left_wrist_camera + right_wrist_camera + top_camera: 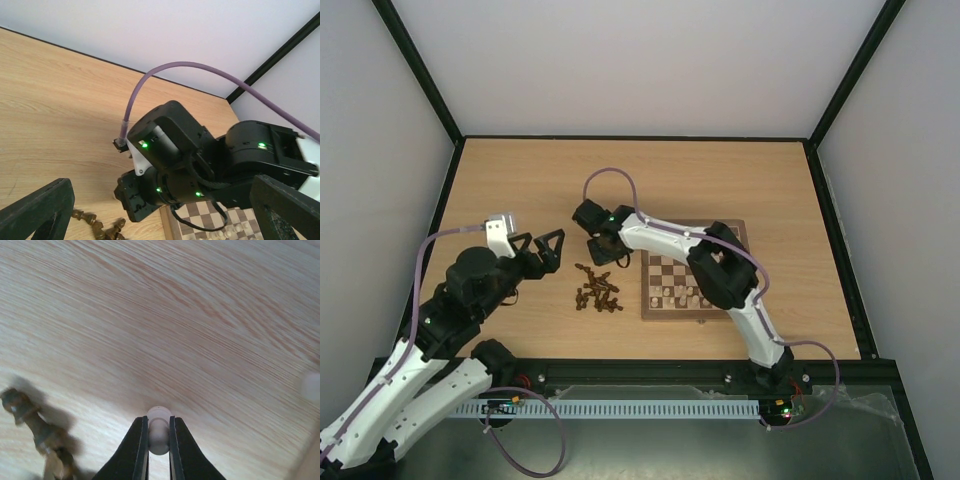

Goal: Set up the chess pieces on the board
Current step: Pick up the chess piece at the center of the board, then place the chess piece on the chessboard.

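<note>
You are pinching one pale cream chess piece (159, 440) between the closed fingers of your right gripper (158, 422), low over the table (520, 180) just left of the board (695, 272) (whether the piece is touching the wood, you cannot tell). A loose heap of dark brown pieces (597, 291) is lying on the table near that gripper, while a few pale pieces (680, 297) are standing on the board's near rows, partly hidden under your right arm (720, 275). Your left gripper (545, 250) is hanging wide open, left of the heap and well apart from the board.
</note>
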You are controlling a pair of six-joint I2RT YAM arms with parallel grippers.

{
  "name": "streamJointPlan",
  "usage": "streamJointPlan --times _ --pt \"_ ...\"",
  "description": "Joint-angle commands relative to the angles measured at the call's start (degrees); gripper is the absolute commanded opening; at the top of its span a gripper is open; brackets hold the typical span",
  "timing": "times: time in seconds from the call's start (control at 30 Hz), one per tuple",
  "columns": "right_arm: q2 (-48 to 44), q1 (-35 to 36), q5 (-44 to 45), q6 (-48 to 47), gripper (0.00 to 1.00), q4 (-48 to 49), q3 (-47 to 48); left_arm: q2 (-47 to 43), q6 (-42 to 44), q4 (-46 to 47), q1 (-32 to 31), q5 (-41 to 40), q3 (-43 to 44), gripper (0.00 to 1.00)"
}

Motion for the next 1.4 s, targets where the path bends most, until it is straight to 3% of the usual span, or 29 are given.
streamJointPlan --times 0.0,0.23,0.53,0.77,1.1,1.37 --pt "-11.3 0.2 3.9 1.2 0.01 -4.2 -4.9 2.1 0.4 2.9 -0.1 2.4 -0.9 0.99" --pt "-31.0 -0.8 11.1 5.8 0.02 -9.7 -18.4 7.6 1.3 7.1 -0.1 7.4 -1.3 0.99" --pt "-54.0 -12.2 10.4 13.9 0.02 -13.5 -40.6 12.5 2.6 11.2 -0.2 12.4 -2.1 0.99" --pt "-59.5 -16.4 10.7 19.2 0.02 -17.5 -48.0 14.3 2.8 12.1 -0.2 16.1 -2.5 0.99" --pt "-62.1 -17.8 9.6 25.4 0.03 -13.8 -58.4 16.6 2.7 13.2 -0.3 20.9 -2.6 1.00" --pt "-58.7 -17.8 9.7 25.8 0.03 -10.6 -58.3 16.4 2.6 13.5 -0.4 22.1 -3.6 0.99"
